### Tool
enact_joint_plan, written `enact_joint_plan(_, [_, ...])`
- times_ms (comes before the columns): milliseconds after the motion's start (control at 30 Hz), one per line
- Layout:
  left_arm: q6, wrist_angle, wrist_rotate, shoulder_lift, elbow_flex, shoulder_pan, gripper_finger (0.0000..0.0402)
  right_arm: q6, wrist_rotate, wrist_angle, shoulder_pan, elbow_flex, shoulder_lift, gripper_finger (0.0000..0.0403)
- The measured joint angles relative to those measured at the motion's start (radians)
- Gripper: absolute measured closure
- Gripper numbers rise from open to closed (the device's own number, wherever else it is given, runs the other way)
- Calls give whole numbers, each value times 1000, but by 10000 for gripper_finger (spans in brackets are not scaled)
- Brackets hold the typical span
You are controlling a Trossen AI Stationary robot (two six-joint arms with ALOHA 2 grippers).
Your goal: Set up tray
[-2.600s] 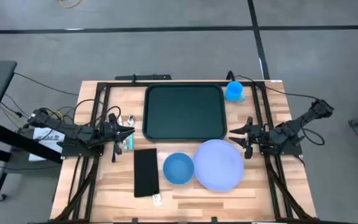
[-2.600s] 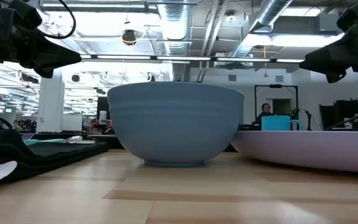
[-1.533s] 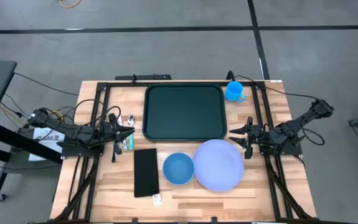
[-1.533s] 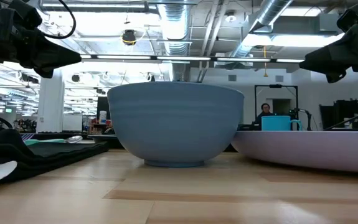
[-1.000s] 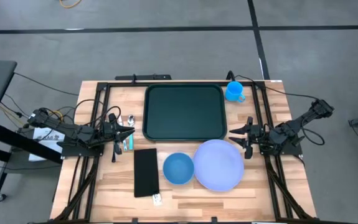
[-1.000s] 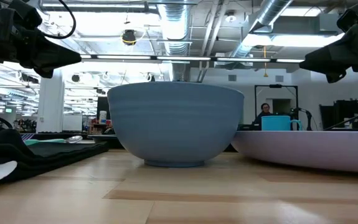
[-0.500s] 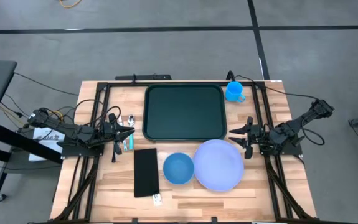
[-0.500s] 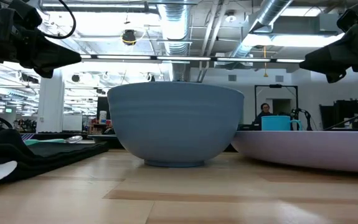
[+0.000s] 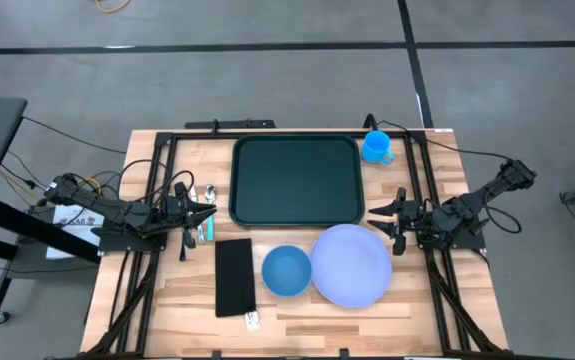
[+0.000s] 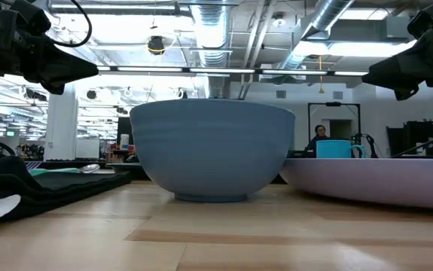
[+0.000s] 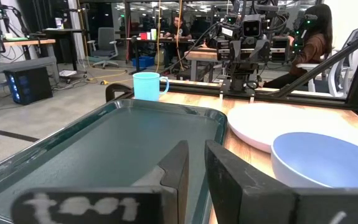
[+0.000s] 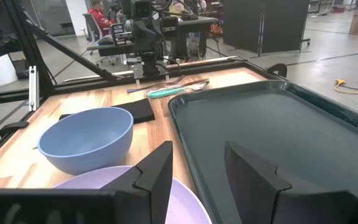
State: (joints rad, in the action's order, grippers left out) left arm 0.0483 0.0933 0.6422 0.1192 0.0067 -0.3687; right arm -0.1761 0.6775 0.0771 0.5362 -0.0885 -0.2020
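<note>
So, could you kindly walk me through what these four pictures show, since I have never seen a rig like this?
It is a two-armed robot at a wooden table. The overhead picture shows everything: the left end effector and right end effector wait at either side, both open and holding nothing. Between them lies the tray, bare. Nearer the front are a black napkin, a blue bowl and a lavender plate; a blue cup stands by the tray's far right corner, and cutlery lies to its left. The low picture looks level across the table at the bowl. The other two come from cameras on each wrist.
</note>
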Motion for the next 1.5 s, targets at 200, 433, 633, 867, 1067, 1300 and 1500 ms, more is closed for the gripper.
enact_joint_plan(200, [0, 0, 0, 0, 0, 0, 360, 0, 0, 0, 0, 0, 0, 266])
enact_joint_plan(433, [33, 1, -9, 0, 0, 0, 360, 1, 1, -3, 0, 0, 0, 265])
enact_joint_plan(633, [27, 1, -9, 0, 0, 0, 360, 18, 1, -7, 0, 0, 0, 266])
enact_joint_plan(867, [91, 5, -9, 0, 0, 0, 360, 19, 1, -34, 0, 0, 0, 264])
enact_joint_plan(1067, [94, 53, -9, 0, 0, 0, 360, 18, -25, -93, 0, 0, 0, 266])
enact_joint_plan(1300, [92, 84, -8, 0, 0, 0, 360, -9, 1, -120, -29, 0, 0, 268])
enact_joint_plan(1500, [78, 81, -8, 0, 0, 0, 360, -84, -5, -113, -58, 0, -1, 268])
